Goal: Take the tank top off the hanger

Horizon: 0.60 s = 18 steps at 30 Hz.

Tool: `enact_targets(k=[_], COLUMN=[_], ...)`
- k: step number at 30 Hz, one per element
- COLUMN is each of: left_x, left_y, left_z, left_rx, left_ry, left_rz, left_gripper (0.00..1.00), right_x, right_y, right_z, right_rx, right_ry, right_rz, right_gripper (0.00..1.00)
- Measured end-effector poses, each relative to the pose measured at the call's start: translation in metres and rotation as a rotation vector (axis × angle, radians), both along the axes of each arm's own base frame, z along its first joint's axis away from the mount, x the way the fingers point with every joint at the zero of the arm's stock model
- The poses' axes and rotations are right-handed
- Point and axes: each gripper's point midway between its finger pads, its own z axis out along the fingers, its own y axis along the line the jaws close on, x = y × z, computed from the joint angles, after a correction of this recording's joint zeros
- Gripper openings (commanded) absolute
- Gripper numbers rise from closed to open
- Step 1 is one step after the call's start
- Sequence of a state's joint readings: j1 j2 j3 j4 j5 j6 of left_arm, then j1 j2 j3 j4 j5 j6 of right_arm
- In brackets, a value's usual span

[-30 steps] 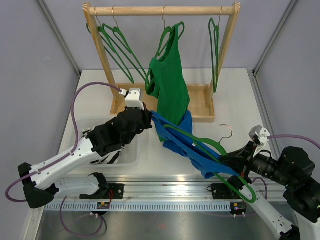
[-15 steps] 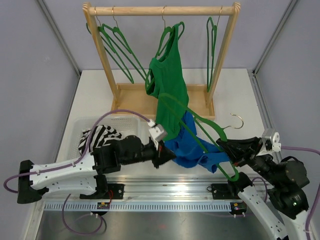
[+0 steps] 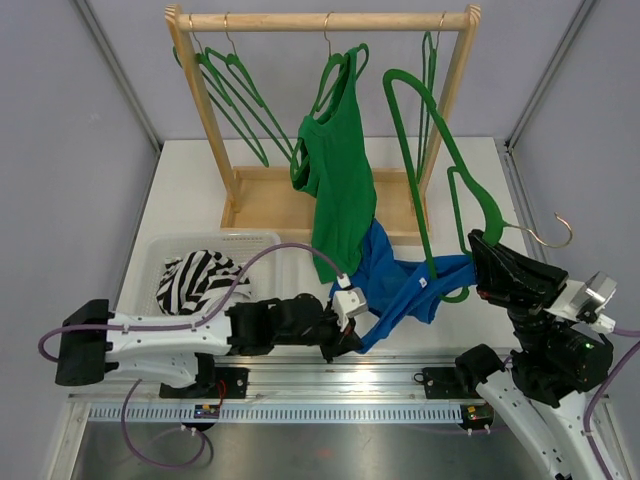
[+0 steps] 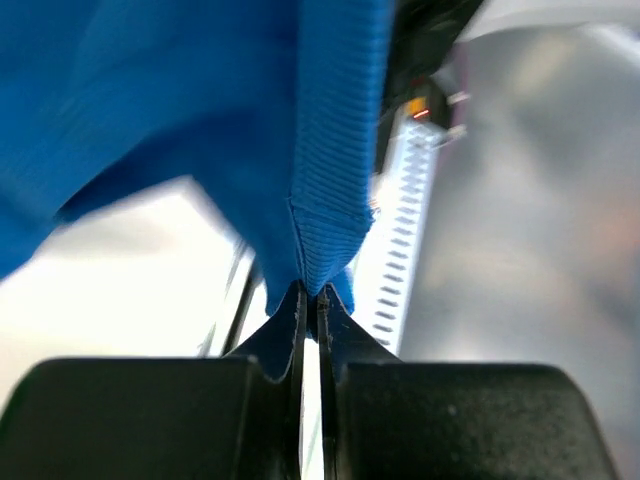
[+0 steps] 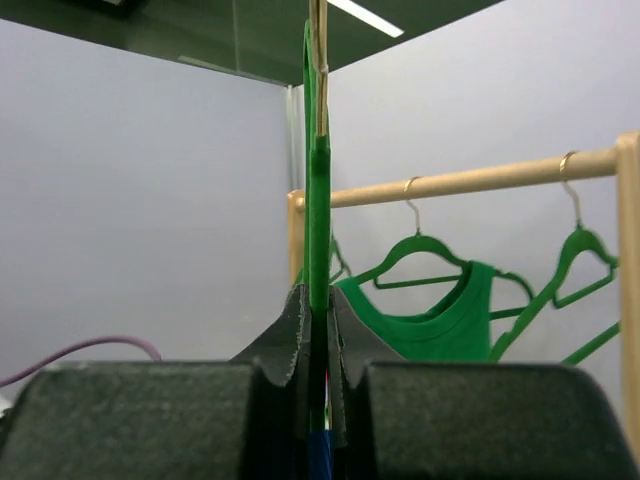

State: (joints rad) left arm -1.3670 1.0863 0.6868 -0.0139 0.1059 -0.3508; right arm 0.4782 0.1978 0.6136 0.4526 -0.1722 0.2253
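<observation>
Pinching blue tank top [image 3: 395, 285] at its hem, left hand [image 4: 312, 305]; right hand [image 5: 318, 305] clamped on green hanger [image 5: 319, 200], partly cloth-hidden.

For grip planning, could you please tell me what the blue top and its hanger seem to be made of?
The blue top: soft knit fabric, matte; its hem shows fine ribbing and it drapes limply. The hanger: probably plastic, smooth green; even colour, sheen.
</observation>
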Motion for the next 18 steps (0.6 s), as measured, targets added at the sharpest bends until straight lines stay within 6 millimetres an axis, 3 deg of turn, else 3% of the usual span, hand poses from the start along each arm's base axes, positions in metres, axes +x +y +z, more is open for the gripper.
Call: enact_targets(k=[8,12,18], left_x=[0.025,0.036,0.053], left_y=[0.007,0.005,0.012], left_z=[-0.081,-0.083,-0.061], left_rx=[0.265,0.291,0.285], left_ry=[0.005,-0.006,-0.043], left_rz=[0.154,0.221,0.326], left_gripper=[0.00,0.00,0.00], right_x=[0.000,0.005,0.033], right_y=[-0.024,-0.034,-0.033], right_z=[0.028,0.029,0.010], right_rx=[-0.118,-0.116,-0.165], right_ry=[0.062,0.172,0.467], right_rz=[-0.191,-0.221,-0.242], right_gripper=[0.00,0.00,0.00])
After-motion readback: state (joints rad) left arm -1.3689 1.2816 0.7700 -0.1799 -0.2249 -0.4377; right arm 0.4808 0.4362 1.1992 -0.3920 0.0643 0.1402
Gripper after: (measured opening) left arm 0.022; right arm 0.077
